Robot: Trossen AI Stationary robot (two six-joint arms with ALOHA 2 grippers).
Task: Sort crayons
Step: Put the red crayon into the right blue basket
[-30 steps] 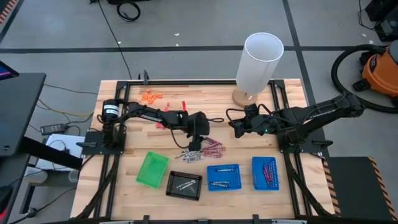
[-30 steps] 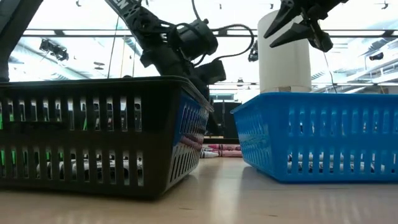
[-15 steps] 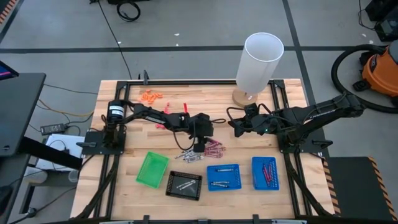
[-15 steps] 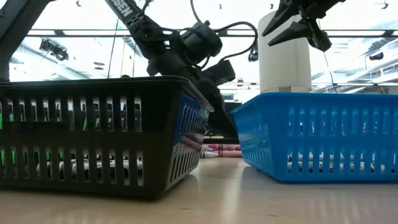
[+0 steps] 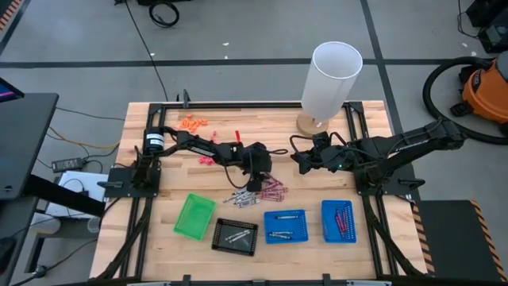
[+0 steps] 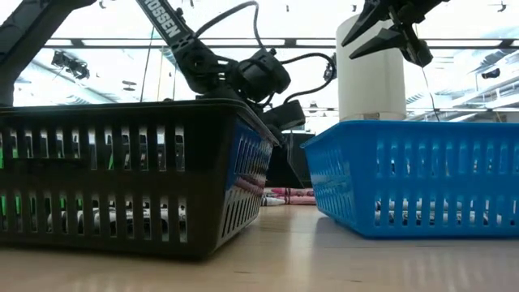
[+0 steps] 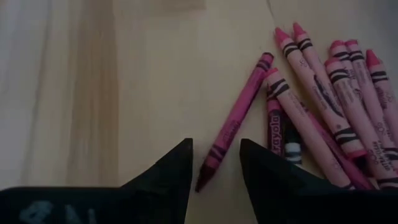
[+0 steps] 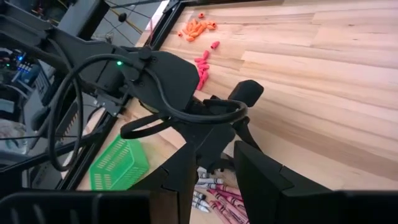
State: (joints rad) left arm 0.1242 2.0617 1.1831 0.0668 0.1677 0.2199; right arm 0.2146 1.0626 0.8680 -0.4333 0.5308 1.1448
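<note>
A loose pile of crayons [image 5: 263,192] lies on the wooden table's middle: pink and magenta sticks [image 7: 336,99], with a few grey-white ones at its left end. My left gripper [image 7: 214,146] hangs open, slanting down, just over the pile's back edge. Its two fingers stand on either side of the pointed end of one magenta crayon [image 7: 236,121], which lies flat on the table. I see no touch. My right gripper [image 5: 302,164] hovers open and high above the table to the right of the pile, holding nothing.
Along the near edge stand a green tray [image 5: 194,215], a black tray [image 5: 236,236] and two blue trays [image 5: 285,226] [image 5: 338,221], three of them holding crayons. A white cylinder [image 5: 329,79] stands at the far right. Orange bits [image 5: 193,123] and pink bits [image 5: 208,159] lie at the far left.
My left gripper has come down toward the crayon pile, tipping a little more downward, its fingers staying open. The crayons lie as before.
</note>
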